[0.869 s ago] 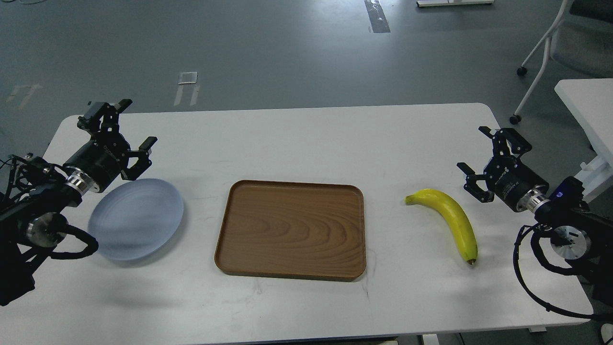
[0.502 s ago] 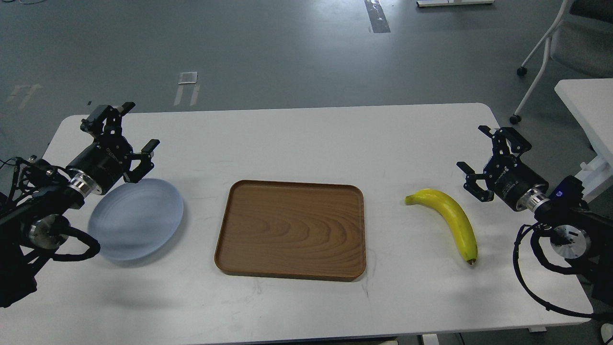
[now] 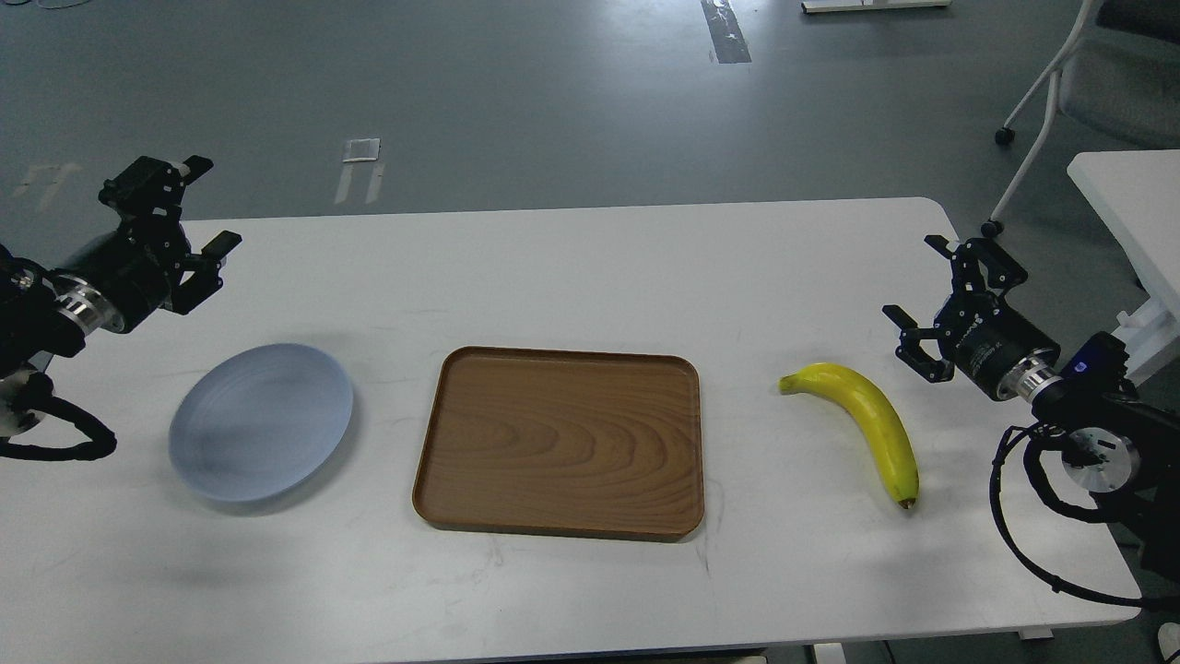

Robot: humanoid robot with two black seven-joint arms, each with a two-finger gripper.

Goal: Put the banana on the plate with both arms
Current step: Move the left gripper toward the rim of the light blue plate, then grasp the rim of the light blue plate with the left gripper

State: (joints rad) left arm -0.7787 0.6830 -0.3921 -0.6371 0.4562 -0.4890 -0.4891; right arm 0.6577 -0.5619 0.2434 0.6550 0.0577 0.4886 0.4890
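Observation:
The yellow banana (image 3: 865, 420) lies on the white table at the right, greenish stem to the left and dark tip toward the front. The pale blue-grey plate (image 3: 261, 420) lies empty at the left. My right gripper (image 3: 914, 281) is open and empty, just right of and behind the banana's stem end, apart from it. My left gripper (image 3: 210, 206) is open and empty, raised behind and to the left of the plate, near the table's far left edge.
A rectangular brown wood-grain tray (image 3: 560, 441) lies empty in the middle, between plate and banana. The white table (image 3: 590, 267) ends at its right edge near my right arm. A chair (image 3: 1088, 83) and a second white table (image 3: 1129, 203) stand to the far right.

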